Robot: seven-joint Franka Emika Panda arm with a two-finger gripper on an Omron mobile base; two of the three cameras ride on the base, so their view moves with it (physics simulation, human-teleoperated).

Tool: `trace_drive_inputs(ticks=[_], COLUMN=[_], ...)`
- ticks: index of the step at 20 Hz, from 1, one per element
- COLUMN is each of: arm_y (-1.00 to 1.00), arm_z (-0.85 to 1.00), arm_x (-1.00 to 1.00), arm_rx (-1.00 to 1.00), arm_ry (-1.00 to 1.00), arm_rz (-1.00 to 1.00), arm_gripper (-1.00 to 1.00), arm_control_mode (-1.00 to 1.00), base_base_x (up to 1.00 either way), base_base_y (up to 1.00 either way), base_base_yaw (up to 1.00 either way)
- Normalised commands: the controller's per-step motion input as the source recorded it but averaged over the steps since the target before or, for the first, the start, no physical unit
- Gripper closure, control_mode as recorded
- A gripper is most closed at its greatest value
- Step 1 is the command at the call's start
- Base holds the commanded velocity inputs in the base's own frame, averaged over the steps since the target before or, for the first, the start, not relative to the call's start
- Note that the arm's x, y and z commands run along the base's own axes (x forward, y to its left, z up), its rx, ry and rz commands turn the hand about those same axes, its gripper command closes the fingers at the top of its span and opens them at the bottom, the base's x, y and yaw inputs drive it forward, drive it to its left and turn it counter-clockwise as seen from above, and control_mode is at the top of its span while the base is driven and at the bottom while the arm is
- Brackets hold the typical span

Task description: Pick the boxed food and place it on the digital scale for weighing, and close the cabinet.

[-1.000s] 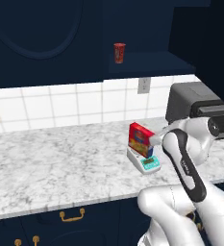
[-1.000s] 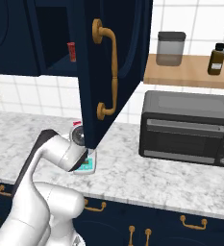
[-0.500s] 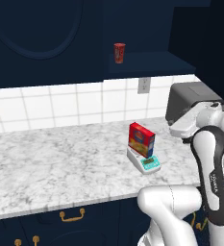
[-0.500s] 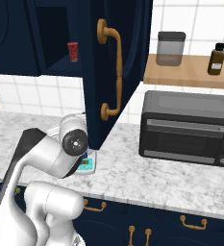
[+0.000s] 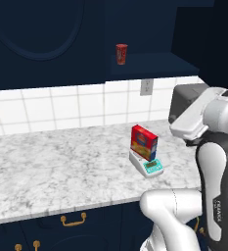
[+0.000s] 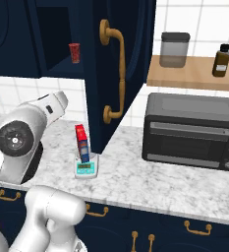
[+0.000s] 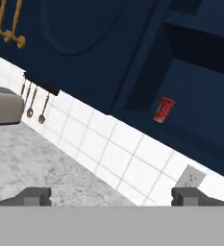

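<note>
Boxed food (image 5: 144, 142) standing on the digital scale (image 5: 147, 165); cabinet (image 6: 117, 64) door ajar.
The pincer (image 7: 111, 196) is released, fingertips (image 7: 35, 196) wide apart with nothing between them, aimed up at the backsplash and open shelf; box and scale lie below and behind it on the counter. The small upright red carton, yellow picture, blue side, is probably light, stiff, easily tipped. The navy door likely swings freely; its long brass handle (image 6: 116, 78) or outer face is the place to push.
</note>
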Motion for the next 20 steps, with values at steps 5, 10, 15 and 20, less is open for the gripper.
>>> trace_drive_inputs(ticks=[5, 10, 15, 20], arm_y=[0.18, -0.36, -0.66, -0.27], arm_z=[0.28, -0.44, -1.00, -1.00], arm_x=[-1.00, -1.00, -0.99, -0.63], arm_rx=[0.04, 0.22, 0.36, 0.35], arm_ry=[-0.49, -0.69, -0.71, -0.60], arm_rz=[-0.20, -0.08, -0.08, -0.11], arm_gripper=[-1.00, -1.00, -1.00, -1.00], arm_control_mode=[-1.00, -1.00, -1.00, -1.00], base_base_x=[0.00, 0.00, 0.00, 0.00], base_base_y=[0.00, 0.00, 0.00, 0.00], base_base_yaw=[0.00, 0.00, 0.00, 0.00])
